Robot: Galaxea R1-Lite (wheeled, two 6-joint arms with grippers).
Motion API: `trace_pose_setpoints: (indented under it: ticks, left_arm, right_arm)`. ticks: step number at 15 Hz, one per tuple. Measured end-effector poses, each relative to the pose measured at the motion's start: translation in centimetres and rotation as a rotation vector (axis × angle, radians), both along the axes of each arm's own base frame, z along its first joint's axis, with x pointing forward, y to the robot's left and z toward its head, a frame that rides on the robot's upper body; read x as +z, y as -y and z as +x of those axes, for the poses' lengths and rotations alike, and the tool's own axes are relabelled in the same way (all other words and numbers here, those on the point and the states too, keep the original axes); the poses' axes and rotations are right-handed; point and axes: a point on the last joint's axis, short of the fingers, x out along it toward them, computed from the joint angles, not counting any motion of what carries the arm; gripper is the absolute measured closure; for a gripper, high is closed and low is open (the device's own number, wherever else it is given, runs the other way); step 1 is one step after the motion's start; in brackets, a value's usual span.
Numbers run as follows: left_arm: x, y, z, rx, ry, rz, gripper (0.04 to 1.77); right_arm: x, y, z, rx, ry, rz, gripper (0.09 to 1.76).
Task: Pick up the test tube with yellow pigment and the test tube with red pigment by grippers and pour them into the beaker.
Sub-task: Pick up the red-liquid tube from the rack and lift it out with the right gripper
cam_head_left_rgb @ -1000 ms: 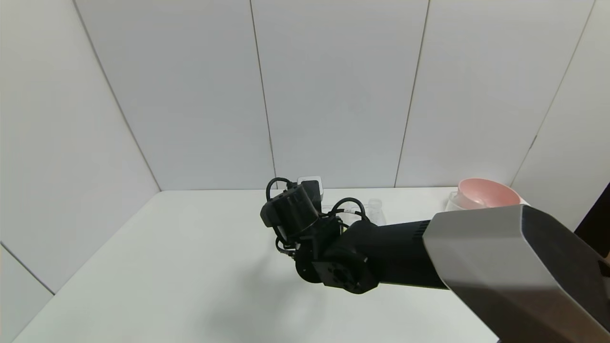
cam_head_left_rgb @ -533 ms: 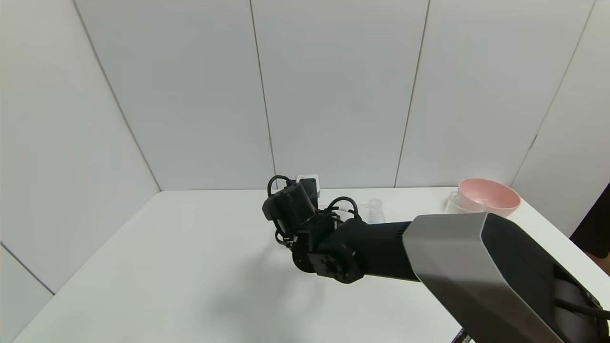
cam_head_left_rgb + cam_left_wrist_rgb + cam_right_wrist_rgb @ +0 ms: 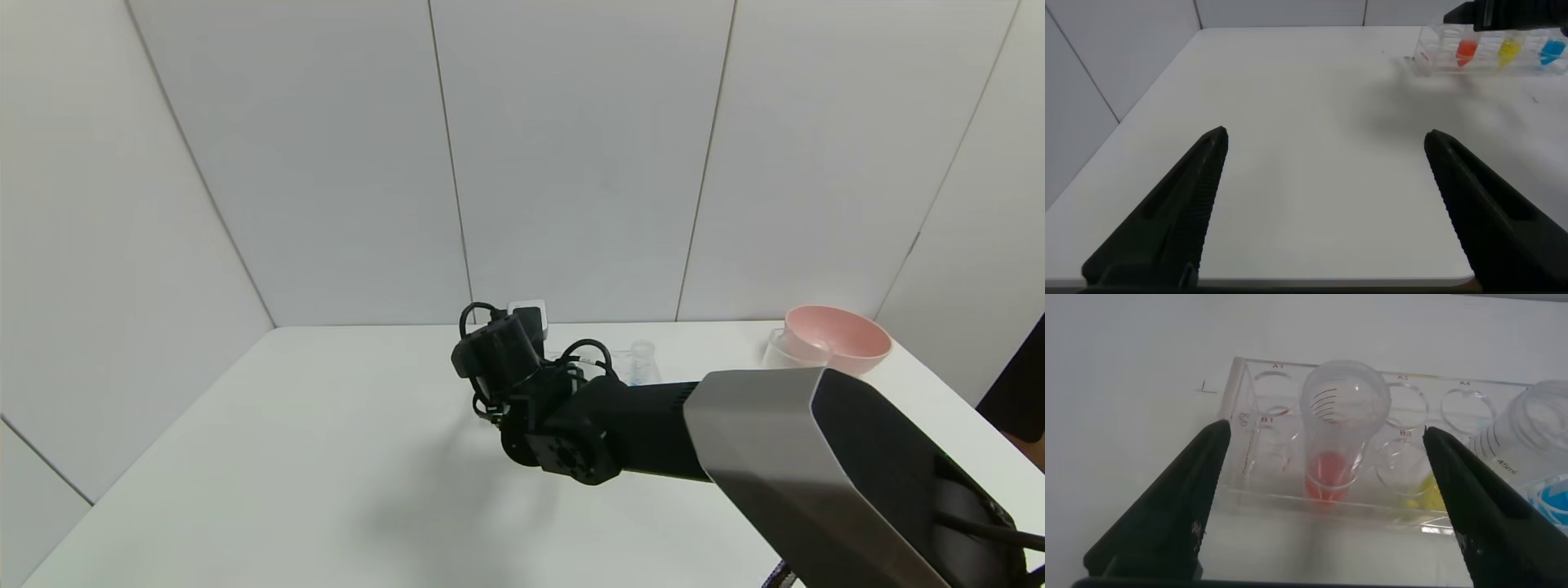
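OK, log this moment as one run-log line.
right end effector: open, straddling clear red-tipped test tube in clear plastic rack | left end effector: open, over white table | tube not gripped

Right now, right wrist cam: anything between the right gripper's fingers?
Yes. In the right wrist view the right gripper is open, and the test tube with red pigment stands between its fingers, still in the clear rack. No contact is visible.

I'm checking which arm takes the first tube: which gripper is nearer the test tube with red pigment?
Right. The right gripper hangs open just above the test tube with red pigment in its rack; the left gripper is open, far across the table.
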Motion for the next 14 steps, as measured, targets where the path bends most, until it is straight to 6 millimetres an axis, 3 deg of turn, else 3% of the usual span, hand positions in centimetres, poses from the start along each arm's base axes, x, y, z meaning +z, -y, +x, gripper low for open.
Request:
trace_pose_setpoints:
  ticks: [3,7,10,11,14]
  left_arm:
    - [0.0,0.0,0.0,0.0,0.0,0.0,0.09]
    - [0.0,0.0,0.0,0.0,0.0,0.0,0.09]
    - [0.0,0.0,0.0,0.0,0.0,0.0,0.09]
    - [0.0,0.0,0.0,0.0,0.0,0.0,0.09]
    - [0.0,0.0,0.0,0.0,0.0,0.0,0.09]
  right_arm:
    - [-0.02,-0.07,0.0,0.001,0.004,0.005,0.15]
    - [-0.1,-0.03,-0.04,0.004,0.0,-0.004,0.75]
    - [-0.04,0.07,0.03,0.002,0.001,-0.003,1.07]
    - [-0.03,0.14,0.08,0.0,0.0,-0.005,1.3]
    - [-0.04,0.21,0.15,-0.003,0.0,-0.003,1.35]
